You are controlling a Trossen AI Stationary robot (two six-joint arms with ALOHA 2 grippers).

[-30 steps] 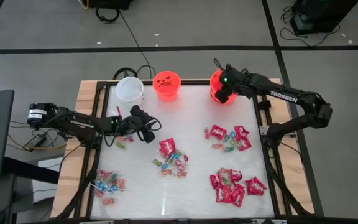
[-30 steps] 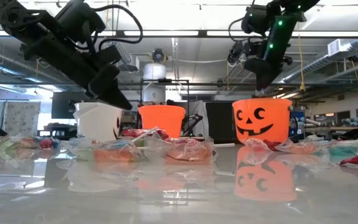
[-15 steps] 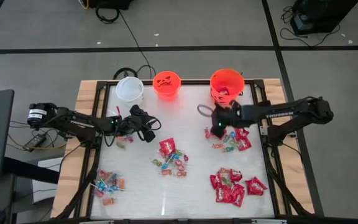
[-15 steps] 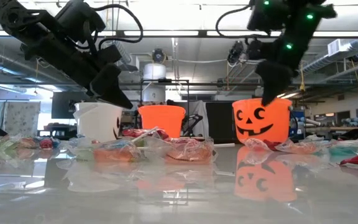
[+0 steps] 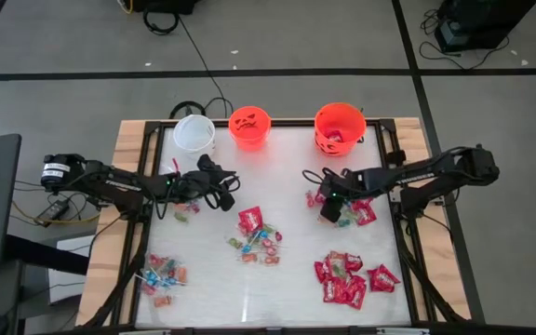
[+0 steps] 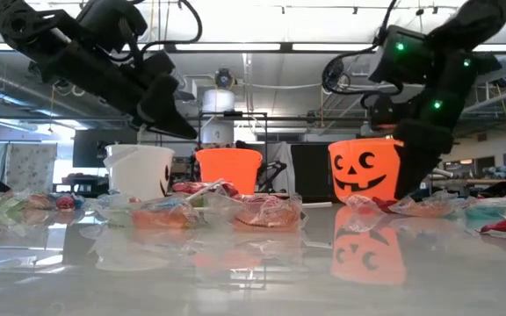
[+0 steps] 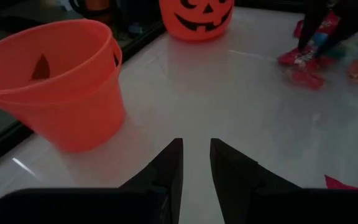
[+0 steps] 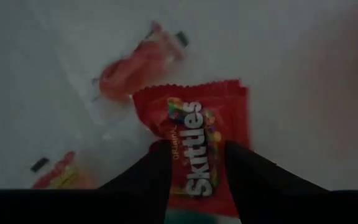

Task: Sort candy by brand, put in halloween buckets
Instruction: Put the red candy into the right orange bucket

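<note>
Right end effector (image 5: 328,207) in high view sits low over the candy cluster on the tabletop (image 5: 268,167) below the larger orange bucket (image 5: 340,126); left end effector (image 5: 220,186) waits near the white bucket (image 5: 194,133). Low view: right arm down beside that pumpkin pail. Right wrist view: fingers (image 8: 154,171) spread narrowly, straddling a red Skittles packet (image 8: 194,143), nothing gripped yet, packet's long axis running between them. Left wrist view: fingers nearly together, empty, facing bare tabletop right of the small orange bucket (image 7: 55,81)

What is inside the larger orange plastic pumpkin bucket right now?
The larger orange plastic pumpkin bucket holds at least one red-pink candy packet near its bottom. Its wall hides whatever else lies inside, so no count is possible.
</note>
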